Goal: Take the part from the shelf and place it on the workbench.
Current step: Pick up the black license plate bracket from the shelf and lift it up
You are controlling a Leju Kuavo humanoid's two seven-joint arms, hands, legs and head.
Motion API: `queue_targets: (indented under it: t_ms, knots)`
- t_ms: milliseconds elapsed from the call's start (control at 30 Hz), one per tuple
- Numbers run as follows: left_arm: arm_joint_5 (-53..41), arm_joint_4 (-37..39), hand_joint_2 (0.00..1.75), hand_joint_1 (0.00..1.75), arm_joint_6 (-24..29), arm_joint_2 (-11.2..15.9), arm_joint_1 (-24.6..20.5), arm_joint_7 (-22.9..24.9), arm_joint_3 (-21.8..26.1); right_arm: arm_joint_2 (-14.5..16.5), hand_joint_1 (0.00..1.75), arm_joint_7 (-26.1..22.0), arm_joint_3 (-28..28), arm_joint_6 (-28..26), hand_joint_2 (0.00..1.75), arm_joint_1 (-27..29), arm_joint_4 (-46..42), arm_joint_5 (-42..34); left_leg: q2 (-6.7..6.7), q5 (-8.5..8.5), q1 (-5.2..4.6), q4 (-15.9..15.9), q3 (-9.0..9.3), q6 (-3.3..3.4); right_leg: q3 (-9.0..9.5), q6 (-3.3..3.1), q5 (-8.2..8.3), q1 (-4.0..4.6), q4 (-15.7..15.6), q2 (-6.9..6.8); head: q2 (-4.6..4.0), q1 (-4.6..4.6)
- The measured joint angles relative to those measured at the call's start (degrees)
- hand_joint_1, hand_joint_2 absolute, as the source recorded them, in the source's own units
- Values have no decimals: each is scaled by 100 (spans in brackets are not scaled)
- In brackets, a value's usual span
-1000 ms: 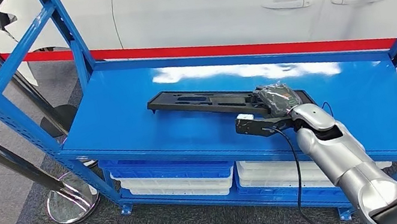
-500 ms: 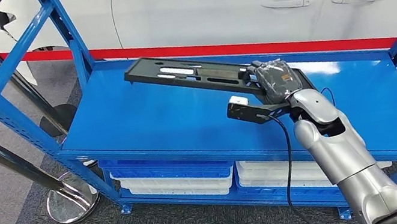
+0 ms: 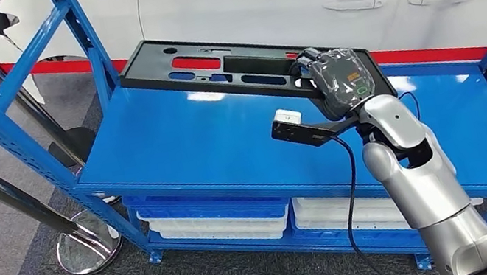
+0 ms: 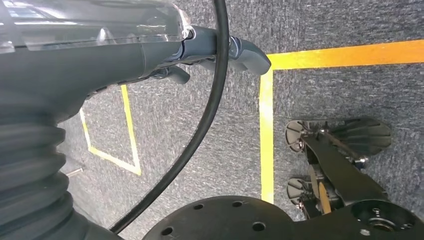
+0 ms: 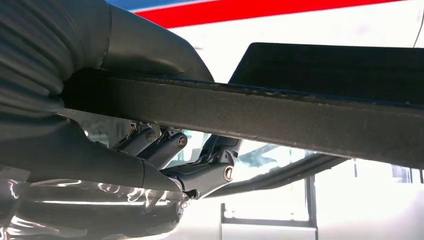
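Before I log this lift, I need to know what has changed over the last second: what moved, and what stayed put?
The right hand, gripping the black part at one end, has raised it off the blue shelf; the part went from lying flat to tilted up, its far end lifted toward the white car. No grasp was taken or released. The shelf, the white trays below and the car stayed put.

Part (image 3: 222,70) matt black, likely plastic; shelf (image 3: 175,145) glossy blue painted metal; right hand (image 3: 343,80) under shiny clear film.
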Motion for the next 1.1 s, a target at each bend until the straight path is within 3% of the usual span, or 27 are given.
queue_targets:
  t_ms: [67, 133, 167, 200, 267, 333, 367, 433, 500, 567, 667, 700, 733, 800, 867, 900, 1000, 1033, 1100]
  knots:
    - [0, 0, 175, 0, 0, -11, -10, 1, -2, -27, 175, -2, 5, -33, 175, 18, -33, 54, 20, 62, 32, -93, 28, 68, -143, 10, -279, 3, 349, 6, 0, 1]
    - [0, 0, 175, 0, 1, -17, -13, 2, -3, -60, 175, -8, 9, -48, 175, 52, -43, 81, 27, 79, 27, -107, 14, 90, -436, 22, -681, -9, 1048, 4, 0, -1]
    - [0, 0, 175, 0, 3, -18, -12, 2, -3, -80, 175, -11, 10, -51, 175, 81, -42, 93, 26, 84, 26, -104, 2, 87, -561, 37, -798, -16, 1354, 3, 0, 0]
    - [0, 0, 175, 0, 4, -21, -9, 2, -3, -105, 175, -14, 12, -52, 175, 113, -40, 106, 24, 89, 27, -95, -11, 83, -610, 53, -808, -27, 1500, 2, 0, -1]
    - [0, 0, 175, 0, 4, -31, -3, 2, -3, -146, 175, -14, 13, -56, 175, 150, -37, 130, 19, 97, 36, -54, -48, 60, -415, 79, -533, -57, 1182, -3, 0, 0]
    - [1, 0, 175, 0, 3, -39, -4, 2, -3, -167, 175, -14, 16, -63, 175, 145, -39, 155, 15, 94, 43, 18, -110, 5, -25, 86, -238, -72, 446, -5, 0, 0]
    - [5, 0, 175, 0, 1, -40, -8, 2, -3, -172, 175, -13, 21, -66, 175, 143, -43, 171, 11, 99, 38, 46, -136, -36, 85, 68, -162, -62, 224, 4, 0, 0]
    - [31, 0, 175, 0, -15, -29, -11, 2, -2, -171, 175, 8, 54, -67, 175, 140, -50, 237, -1, 139, 22, 63, -178, -129, 112, 10, -127, -24, 120, 22, 0, -1]
    - [85, 1, 175, 0, -61, 4, 0, -3, 3, -106, 175, 90, 137, -60, 175, 125, -49, 350, -9, 158, 34, 76, -216, -213, 51, -87, -82, -26, 103, 17, 0, -2]
    - [165, 2, 175, 0, -131, 67, 10, -24, 24, 68, 175, 208, 277, -50, 175, 85, -37, 481, -5, -109, 58, 340, -335, -280, -32, -207, 1, -35, 82, 11, 0, -2]
    - [256, 2, 175, 0, -241, 207, 2, -62, 86, 388, 175, 364, 525, -42, 175, 17, 26, 639, 1, -831, 68, 1389, -648, -337, -183, -308, 120, 11, 84, 12, 0, -2]
    - [275, 2, 175, 0, -266, 252, -2, -72, 108, 477, 175, 394, 595, -41, 175, 2, 59, 667, 1, -923, 65, 1622, -674, -339, -234, -317, 158, 34, 89, 4, 0, -2]
    - [305, 2, 175, 0, -283, 293, -6, -79, 130, 565, 175, 414, 656, -40, 175, -20, 100, 684, 1, -906, 62, 1674, -610, -330, -285, -322, 193, 56, 96, -6, 0, -2]
    - [379, 2, 175, 0, -312, 368, -3, -91, 174, 764, 175, 430, 756, -39, 175, -125, 225, 698, 1, -652, 49, 1155, -174, -271, -385, -328, 261, 92, 119, -19, 0, -2]
    - [435, 2, 175, 0, -352, 450, -15, -92, 231, 1030, 175, 466, 855, -43, 175, -339, 435, 720, 2, -527, 8, 373, 336, -190, -466, -308, 335, 112, 136, -15, 0, -2]
    - [444, 2, 175, 0, -372, 485, -25, -91, 257, 1169, 175, 490, 903, -46, 175, -467, 562, 731, 1, -510, -18, 126, 480, -159, -489, -284, 376, 110, 136, -14, 0, -2]
    - [415, 2, 175, 0, -401, 558, -51, -86, 288, 1487, 175, 532, 1012, -48, 175, -764, 909, 745, 8, -402, -43, -38, 492, -94, -519, -183, 479, 93, 105, -20, 0, -1]
    - [403, 2, 175, 0, -399, 571, -59, -90, 289, 1562, 175, 536, 1039, -48, 175, -836, 1005, 746, 17, -338, -27, -74, 465, -61, -552, -149, 418, 92, 140, -20, 0, -1]
    - [388, 2, 175, 0, -382, 579, -66, -114, 290, 1670, 175, 537, 1083, -45, 175, -968, 1177, 750, 40, -199, 9, -127, 367, 8, -717, -99, 18, 88, 502, -20, 0, -1]
